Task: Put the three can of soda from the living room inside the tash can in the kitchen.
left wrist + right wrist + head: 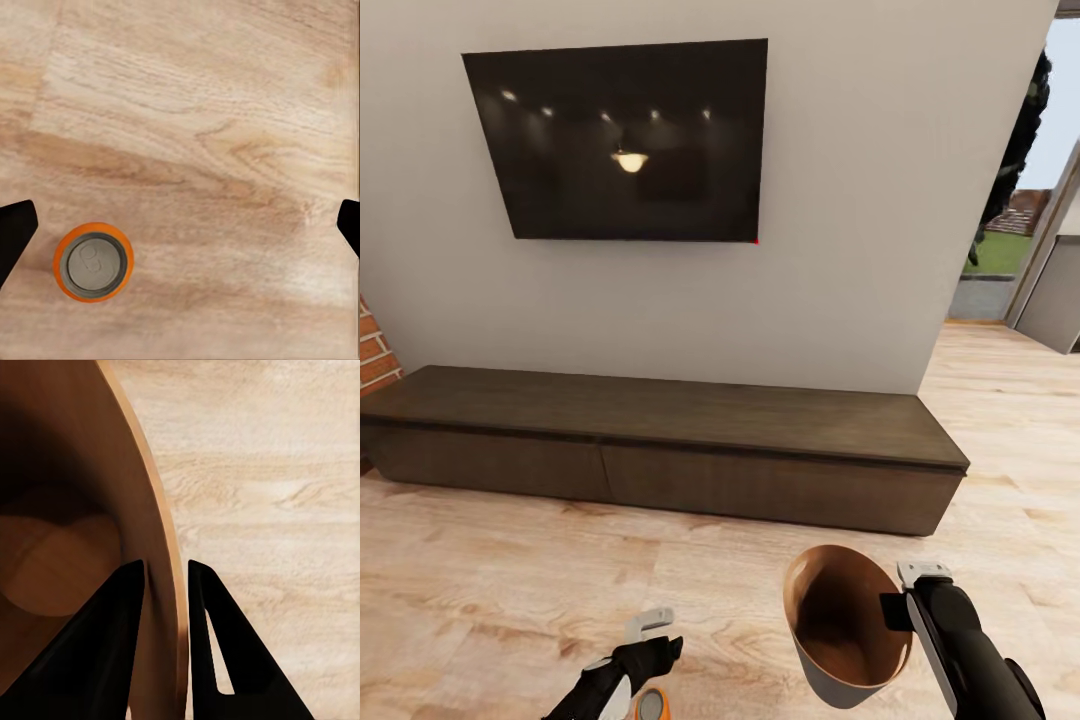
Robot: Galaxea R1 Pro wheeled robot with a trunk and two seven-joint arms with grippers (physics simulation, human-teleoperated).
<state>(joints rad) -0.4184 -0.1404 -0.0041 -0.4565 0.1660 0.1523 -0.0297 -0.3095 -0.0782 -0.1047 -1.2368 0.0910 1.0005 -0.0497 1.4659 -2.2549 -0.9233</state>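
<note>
A small bright-orange soda can (93,261) with a grey metal top stands upright on the light wood plank floor (210,112); in the head view its top (651,705) peeks out at about 6 o'clock, directly under the left gripper (643,640). The left wrist view looks straight down on the can, which sits close to one dark fingertip (15,232) while the other (349,223) is far across the picture, so the jaws stand wide and hold nothing.

At about 5 o'clock in the head view, the round tapered bin (847,625), glossy copper-brown inside and pale grey outside, hangs tilted from the right gripper (905,600). The right wrist view shows the two black fingers (112,645) pinched narrowly over the bin's rim wall (154,540), one inside and one outside.

Beyond, a long low dark-wood cabinet (660,445) runs along the pale wall under a wall-hung black TV (622,140). Red brick (372,350) shows at 9 o'clock, and a doorway (1015,180) to outdoors at 2 o'clock.
</note>
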